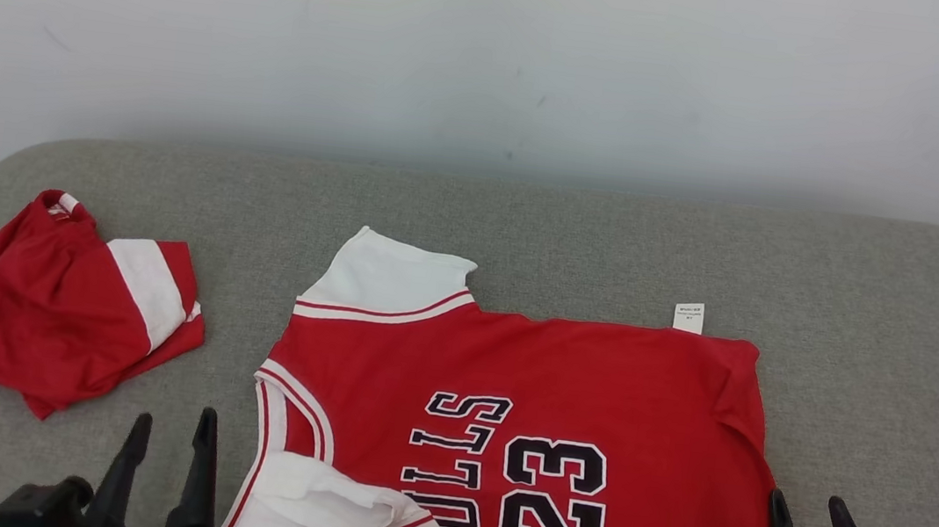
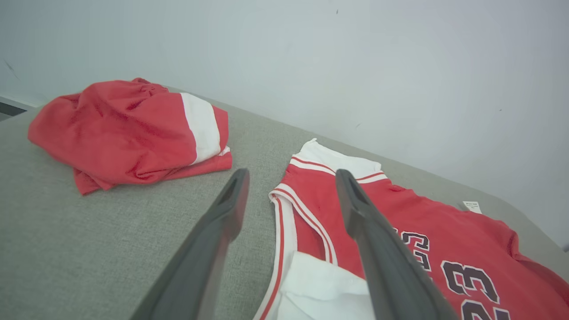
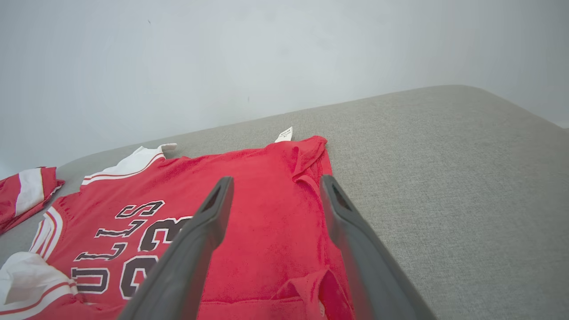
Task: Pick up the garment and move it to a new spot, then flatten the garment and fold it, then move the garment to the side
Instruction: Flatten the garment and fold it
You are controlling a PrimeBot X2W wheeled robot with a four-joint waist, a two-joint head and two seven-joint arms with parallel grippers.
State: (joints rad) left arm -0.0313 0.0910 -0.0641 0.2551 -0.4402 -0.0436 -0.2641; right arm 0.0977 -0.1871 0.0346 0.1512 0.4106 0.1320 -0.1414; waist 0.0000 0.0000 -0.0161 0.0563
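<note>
Our red, white-trimmed number 23 jersey lies spread at lower centre; left pincer and right pincer gape empty alongside.

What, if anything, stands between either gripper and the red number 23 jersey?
Nothing visible: the left gripper and right gripper sit open at near corners of the jersey. The bundled red garment lies apart, leftward.

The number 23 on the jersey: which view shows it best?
Head view: the whole 23 lies unhidden. In the left wrist view, the frame edge cuts it; in the right wrist view, the right tool covers part.
</note>
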